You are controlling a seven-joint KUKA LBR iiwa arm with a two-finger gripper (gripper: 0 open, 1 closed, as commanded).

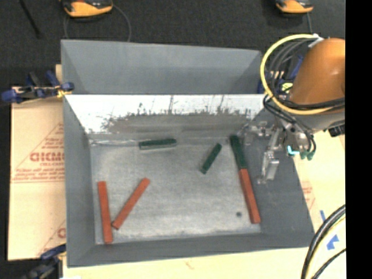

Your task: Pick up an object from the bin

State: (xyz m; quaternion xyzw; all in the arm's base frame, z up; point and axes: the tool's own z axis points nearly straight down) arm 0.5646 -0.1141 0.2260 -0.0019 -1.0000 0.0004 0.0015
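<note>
Hovering gripper [271, 166] beside green stick [236, 151]

Bin [75, 156] lit evenly from overhead, shadows on its floor [174, 202] faint. Back wall [174, 104] glares near white along its upper band. Orange wrist cover [322, 68] carries a soft highlight.

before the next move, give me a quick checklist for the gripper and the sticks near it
1. Gripper inside the bin, right side: ok.
2. Gripper centred over a stick: not ok; it sits right of the green stick and orange stick.
3. Those two clear of the right wall: not ok; both lie along its foot.
4. Other sticks out of the way: ok; all further left.
5. Gripper height: cannot tell.
</note>
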